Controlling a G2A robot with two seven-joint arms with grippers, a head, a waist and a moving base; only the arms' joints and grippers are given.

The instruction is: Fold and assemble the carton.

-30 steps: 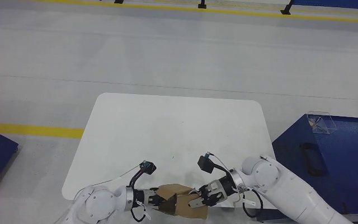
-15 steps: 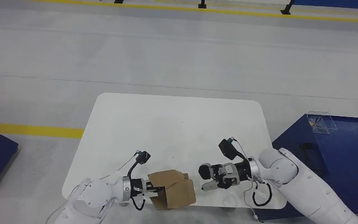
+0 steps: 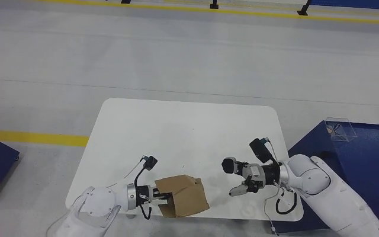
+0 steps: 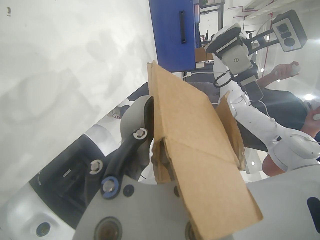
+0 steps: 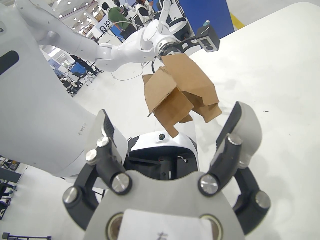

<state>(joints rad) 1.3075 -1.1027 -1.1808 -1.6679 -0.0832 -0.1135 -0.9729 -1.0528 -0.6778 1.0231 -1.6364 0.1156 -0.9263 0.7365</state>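
**Desk** (image 3: 177, 127): white, with rounded corners. We find the carton (image 3: 185, 196) at its near edge, left of centre. From the right wrist view it looks carried above the surface rather than resting on it. We cannot tell whether its lowest flap touches.

**Carton:** brown corrugated board, partly opened into a tube but not squared. The flaps (image 5: 172, 116) at the end facing the right arm hang loose and splay at different angles. None is tucked.

**Arms:**
- The left jaws are closed onto one wall of the carton, at the end nearest the left wrist. One finger pad (image 4: 149, 116) lies flat against the panel. The opposite pad is hidden behind the board, so we judge the clamp from the board running straight between them.
- The right jaws are spread wide and hold nothing. They are well apart from the carton and aimed at its flapped end, with the fingers (image 5: 240, 126) bare.

**Handling (our judgement):**
- It is light, since one arm carries it by a single wall.
- The panels are stiff in their own plane but hinge freely at the scored creases, so the body will skew if pushed at a corner.
- The board dents under a hard pinch, and the edge looks frayed near the left grip.
- The surface is matte and unlikely to slip.
- The best hold for the right jaws is the flat middle of a free flap, or the wall opposite the left grip close to a crease. A corner or a ragged edge would be a poor hold.
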